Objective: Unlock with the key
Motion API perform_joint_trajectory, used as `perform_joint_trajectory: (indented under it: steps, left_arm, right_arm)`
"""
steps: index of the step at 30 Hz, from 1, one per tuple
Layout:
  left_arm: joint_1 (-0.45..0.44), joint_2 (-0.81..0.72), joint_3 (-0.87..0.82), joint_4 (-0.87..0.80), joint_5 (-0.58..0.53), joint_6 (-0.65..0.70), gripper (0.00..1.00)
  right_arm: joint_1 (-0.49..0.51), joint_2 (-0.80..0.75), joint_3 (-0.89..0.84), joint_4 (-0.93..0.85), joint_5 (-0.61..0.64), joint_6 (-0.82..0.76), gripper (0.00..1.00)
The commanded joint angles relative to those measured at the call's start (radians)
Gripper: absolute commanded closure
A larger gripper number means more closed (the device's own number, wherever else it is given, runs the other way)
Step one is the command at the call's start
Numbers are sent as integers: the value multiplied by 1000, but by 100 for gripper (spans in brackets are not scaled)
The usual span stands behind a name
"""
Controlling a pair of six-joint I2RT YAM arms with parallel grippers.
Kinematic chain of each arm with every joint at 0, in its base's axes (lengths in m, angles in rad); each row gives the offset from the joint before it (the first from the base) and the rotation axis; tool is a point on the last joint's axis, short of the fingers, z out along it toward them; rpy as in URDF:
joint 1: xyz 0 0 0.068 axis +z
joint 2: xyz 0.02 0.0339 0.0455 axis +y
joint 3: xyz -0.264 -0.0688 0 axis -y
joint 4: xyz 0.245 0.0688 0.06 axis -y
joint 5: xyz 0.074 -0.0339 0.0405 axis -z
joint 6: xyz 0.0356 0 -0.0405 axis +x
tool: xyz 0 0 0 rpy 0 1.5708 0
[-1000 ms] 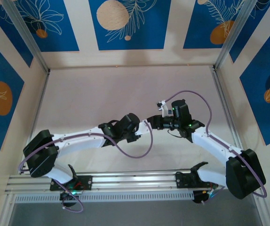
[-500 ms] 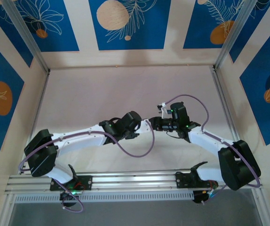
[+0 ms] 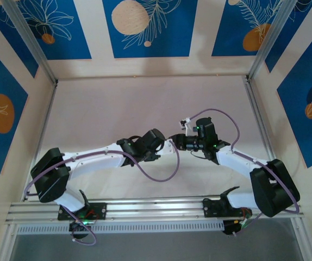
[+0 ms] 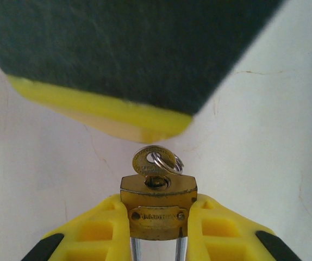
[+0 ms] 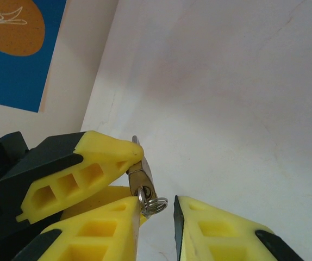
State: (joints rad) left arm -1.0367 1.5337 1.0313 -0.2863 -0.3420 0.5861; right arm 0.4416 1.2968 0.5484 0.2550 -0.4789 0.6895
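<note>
The pale surface point(image 3: 145, 103) carries nothing loose, and the 2 arms meet above its middle: the left arm point(image 3: 91, 160) reaches in from the left, the right arm point(image 3: 237, 160) from the right, their wrists almost nose to nose. The left hand point(image 4: 158, 205) is clamped on a small brass padlock point(image 4: 158, 209), 1 yellow finger pressed against each side of its body, with the 2 silver legs of the shackle point(image 4: 137, 247) running down between them. The right hand point(image 5: 158, 215) sits just beside the lock with its fingers apart, gripping nothing (in the left wrist view, 1 of its fingers looms above the lock, not touching it). The key point(image 4: 149, 161) stands in the keyhole on the padlock's end face, head sticking out. A small split ring point(image 4: 168, 161) hangs through the head, lying in the gap between the right hand's fingers.
</note>
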Motion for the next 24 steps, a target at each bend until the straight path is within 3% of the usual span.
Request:
perform_joint_trajectory:
  steps: [1,24]
  left_arm:
    - [-9,5,34,-16,-4,9,85]
    - [-9,19,32,-5,20,0,86]
  right_arm:
    - [16,21,18,18,-24,9,75]
    - [37,61,45,27,-31,4,77]
